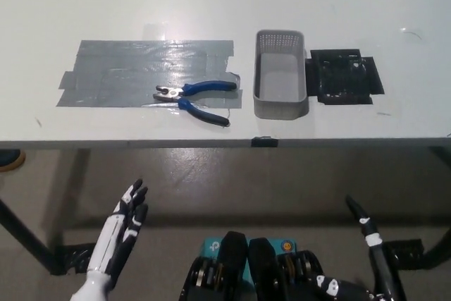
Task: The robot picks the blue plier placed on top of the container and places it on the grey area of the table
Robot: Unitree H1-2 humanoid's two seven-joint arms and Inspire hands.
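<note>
White desk carried grey area, empty container. Blue plier lay on grey area's near edge, off container; I judged task done. Left hand, right hand below desk, open, holding nothing.

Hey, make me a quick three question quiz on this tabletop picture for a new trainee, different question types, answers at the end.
1. True or false: the blue plier lies inside the grey container.
2. What lies right of the container? A) black patch B) red cup C) screwdriver
3. Fill in: both hands hang below the table edge, holding ____.

Key:
1. False; it lies on the grey tape area, handles spread.
2. A, the black patch.
3. Nothing; the white left hand and black right hand are open.
</note>
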